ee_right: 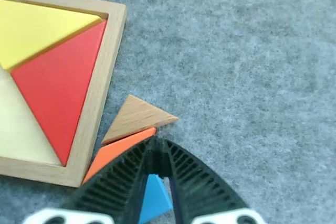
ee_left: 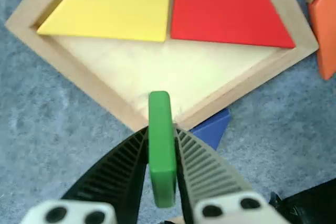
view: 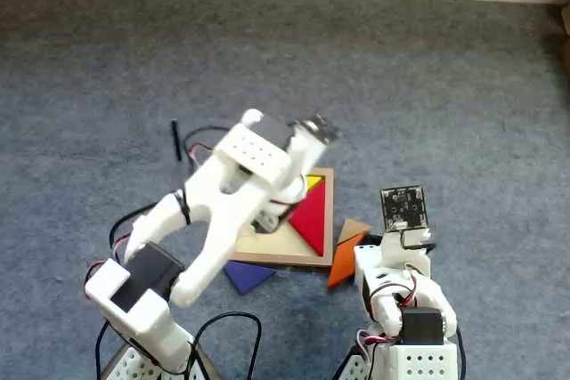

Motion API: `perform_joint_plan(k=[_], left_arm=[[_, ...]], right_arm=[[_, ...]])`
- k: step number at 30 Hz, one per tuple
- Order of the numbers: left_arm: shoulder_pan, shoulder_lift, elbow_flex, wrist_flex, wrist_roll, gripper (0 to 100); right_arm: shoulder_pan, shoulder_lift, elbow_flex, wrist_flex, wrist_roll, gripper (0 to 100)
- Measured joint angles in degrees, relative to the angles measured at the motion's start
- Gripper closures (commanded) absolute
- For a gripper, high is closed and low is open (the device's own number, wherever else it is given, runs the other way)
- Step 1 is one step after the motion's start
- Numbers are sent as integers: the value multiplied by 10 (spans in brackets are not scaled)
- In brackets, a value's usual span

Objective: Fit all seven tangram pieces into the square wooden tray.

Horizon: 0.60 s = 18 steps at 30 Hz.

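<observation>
The square wooden tray (ee_left: 93,88) holds a yellow triangle (ee_left: 115,6) and a red triangle (ee_left: 226,6) side by side; the rest of its floor is bare. My left gripper (ee_left: 160,132) is shut on a green piece (ee_left: 161,156), held on edge just above the tray's near corner. In the high view the left arm (view: 240,193) covers much of the tray (view: 328,220). My right gripper (ee_right: 156,153) is shut, its tips by an orange piece (ee_right: 118,153) and a plain wood triangle (ee_right: 137,116) lying outside the tray. A light blue piece (ee_right: 155,198) shows beneath its fingers.
A dark blue piece (view: 249,275) lies on the grey carpet off the tray's front edge, also visible as the dark blue piece (ee_left: 210,129). The orange piece (view: 343,260) and wood triangle (view: 354,227) lie between the tray and the right arm (view: 401,255). Black cables (view: 183,144) trail behind the left arm.
</observation>
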Motion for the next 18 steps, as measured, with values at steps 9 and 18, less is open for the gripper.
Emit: perform_joint_plan(k=[9, 18], left_arm=[[5, 0, 69, -89, 0, 861], [0, 0, 69, -109, 0, 804]], right_arm=[[0, 0, 0, 0, 0, 978], [0, 0, 0, 0, 0, 978]])
